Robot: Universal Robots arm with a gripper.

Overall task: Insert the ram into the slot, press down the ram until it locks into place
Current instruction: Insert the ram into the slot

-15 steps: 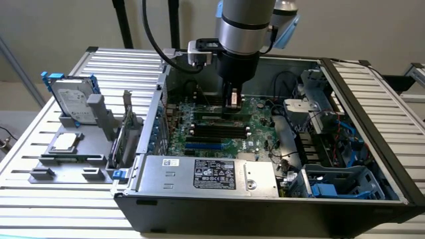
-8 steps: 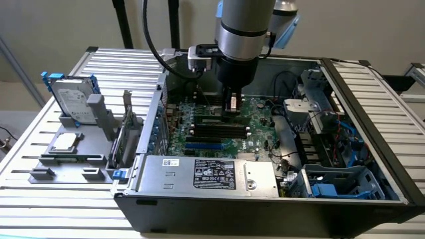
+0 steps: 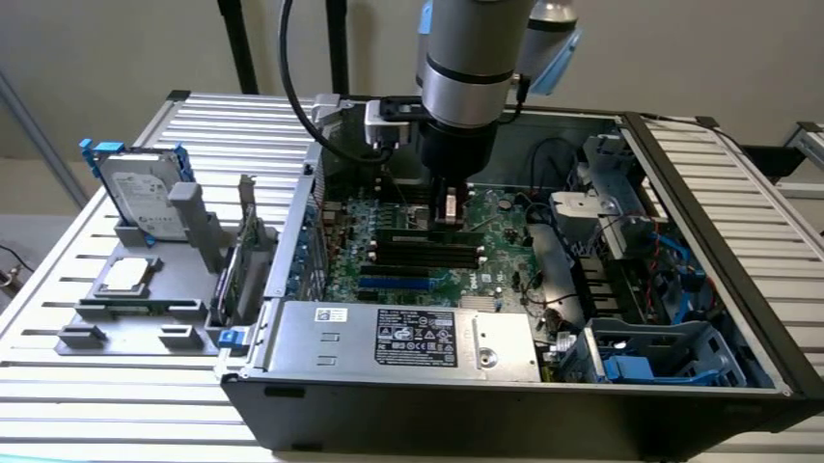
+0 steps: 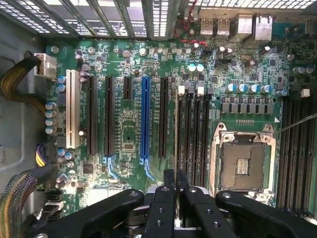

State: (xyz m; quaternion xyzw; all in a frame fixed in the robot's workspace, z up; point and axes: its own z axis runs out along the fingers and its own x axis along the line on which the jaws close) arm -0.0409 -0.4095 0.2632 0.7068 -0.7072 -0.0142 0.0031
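**Ram held edge-on above the slot bank, not seated**

Gripper (image 4: 175,181) sits nearest the wrist camera. Its two black fingers are drawn close together, and I read them as pinching the ram (image 4: 176,129), which shows as a thin pale-green edge running straight away from the fingertips.

Long axis of the ram runs parallel to the four black memory slots. The nearest slot (image 4: 184,139) lies just beside that edge, on the side away from the blue slot (image 4: 145,119). My judgement is that the stick is lined up lengthwise but hangs above the board, a touch off the slot toward the blue one. I cannot tell how high.

Farther out are the open CPU socket (image 4: 242,166) and the motherboard (image 4: 124,64).

In the exterior view the gripper (image 3: 453,207) reaches down into the open case (image 3: 386,405), directly over the slot (image 3: 431,236) rows.
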